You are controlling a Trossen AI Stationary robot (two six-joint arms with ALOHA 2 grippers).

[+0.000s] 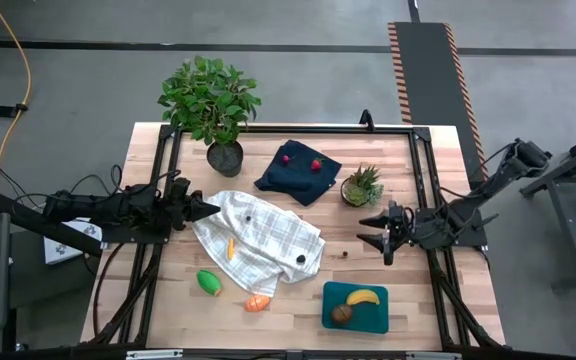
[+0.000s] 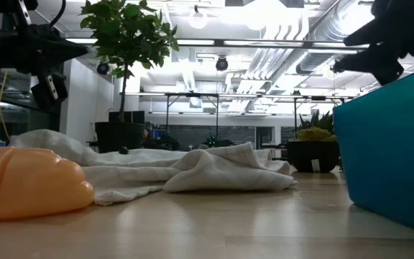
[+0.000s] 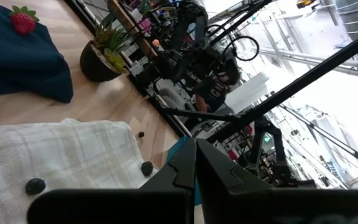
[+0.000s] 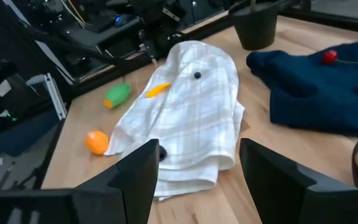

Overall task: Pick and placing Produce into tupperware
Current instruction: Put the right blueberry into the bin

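We found the tupperware (image 1: 356, 307) at the near right of the surface (image 1: 388, 180), already holding the banana (image 1: 363, 297) and the brown round one (image 1: 341, 314). The right gripper (image 1: 377, 231) hung empty, fingers (image 4: 132, 180) spread, facing the checked cloth (image 1: 263, 240). The left gripper (image 1: 211, 209) sat clenched on nothing at the cloth's far edge.

Our likeliest next target was the orange sliver (image 1: 230, 248) on the cloth. We judged it best to come straight down and pinch only the piece, not the fabric.

The green piece (image 1: 208, 282) and orange piece (image 1: 257, 303) lay beside the cloth, two red berries (image 1: 301, 161) on the navy cloth (image 1: 296, 172). We could not identify the small dark bits on the checked cloth, nor see what its folds covered.
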